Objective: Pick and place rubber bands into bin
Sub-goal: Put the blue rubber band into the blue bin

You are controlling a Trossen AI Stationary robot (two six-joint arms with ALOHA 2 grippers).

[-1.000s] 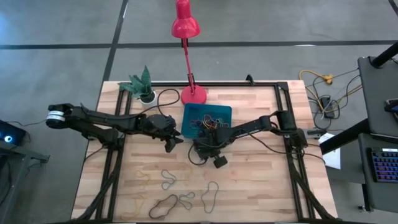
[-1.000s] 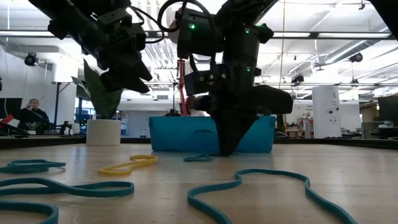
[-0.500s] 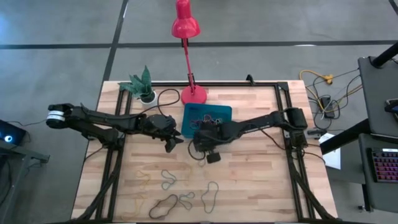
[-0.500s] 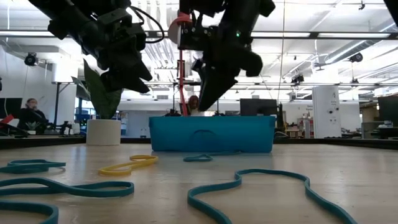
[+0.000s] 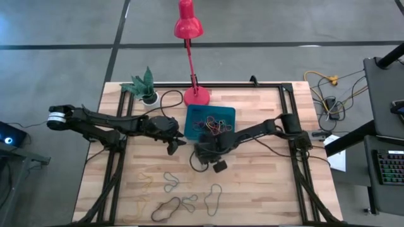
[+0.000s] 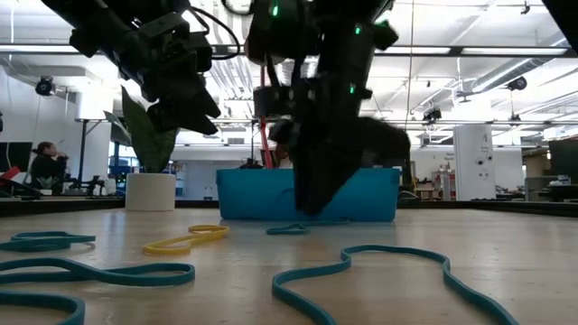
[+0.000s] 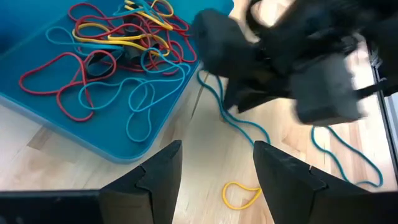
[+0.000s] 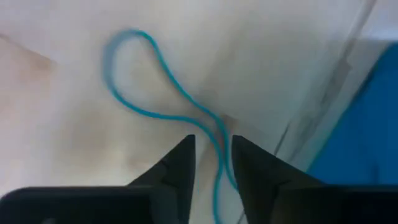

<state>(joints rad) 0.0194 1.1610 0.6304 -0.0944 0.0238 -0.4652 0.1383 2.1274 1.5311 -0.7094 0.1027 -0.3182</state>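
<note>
Wooden slat table [image 5: 265, 183] under a big open workshop, red lamp [image 5: 188, 25] and a little potted plant [image 5: 144, 85] along the far edge.

So the rubber bands: thin floppy loops that weigh basically nothing and go limp the second you lift one. They lie flat on the wood, so my guess is you have to press down right onto the surface and nip a single strand, preferably on a straight run or where a loop crosses itself, so there's something to catch. Expect stretch and a bit of snag if it drags.

A tangle of red, yellow and blue ones [image 7: 118, 56] is already in the bin [image 5: 192, 113], which sits around the middle toward the far side. More loose ones [image 5: 186, 195] are scattered on the near part of the table. One teal band [image 8: 168, 93] lies just outside the bin's near wall, and that's the one in play.

Right tool [image 8: 210, 163] is pointed down at the table just near of the bin, arm reaching in from the right, fingers slightly parted with the teal strand running between the tips. It doesn't look pinched to me.

Left tool [image 7: 214, 171] hangs off to the left of the bin, fingers spread, nothing in them.
</note>
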